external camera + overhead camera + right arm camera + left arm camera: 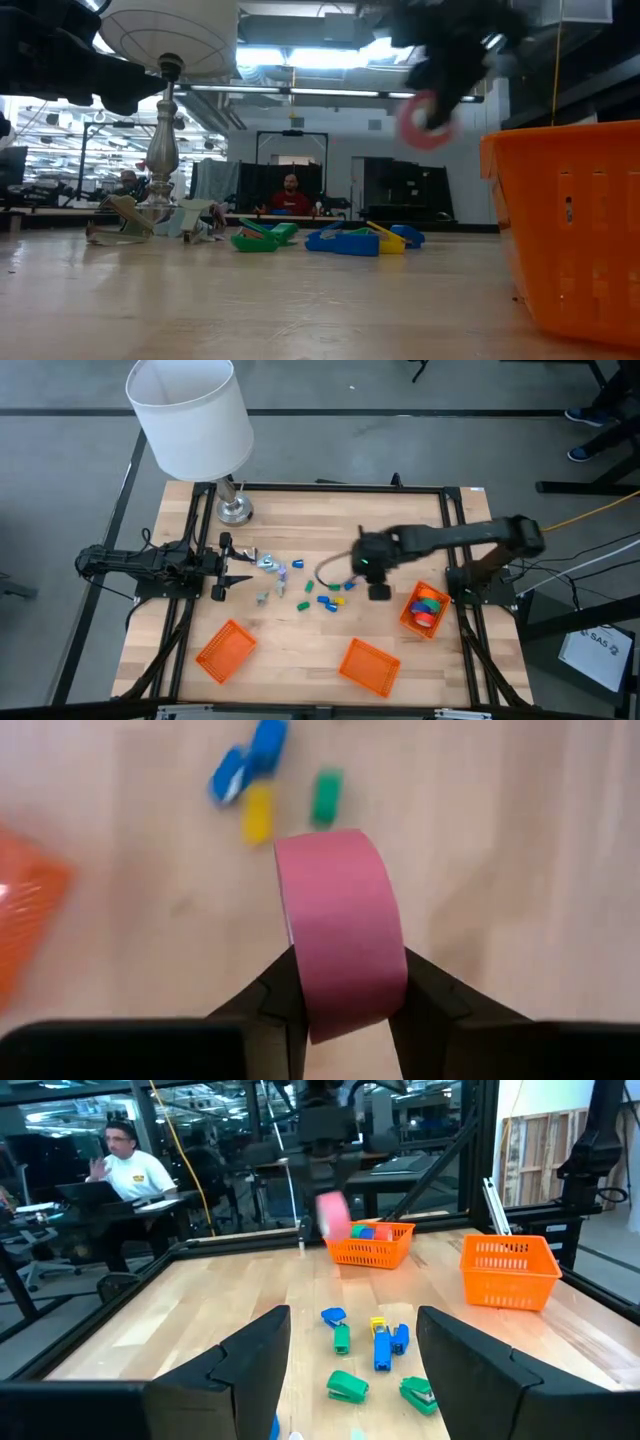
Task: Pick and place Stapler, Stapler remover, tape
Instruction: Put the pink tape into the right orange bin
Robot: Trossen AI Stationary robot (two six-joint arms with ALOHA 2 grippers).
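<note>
Right fingers [345,995] grip pink tape [342,930] in the air, just beside the basket [409,616] holding rolls; bare tabletop [300,650] lies below. Left fingers [222,567] open, well apart.

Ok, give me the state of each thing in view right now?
Right pincer: shut on pink tape roll, lifted above table.
Left pincer: open, empty, waiting at table's left.
Right basket: holding tape rolls.
Two front baskets: look empty.
</note>
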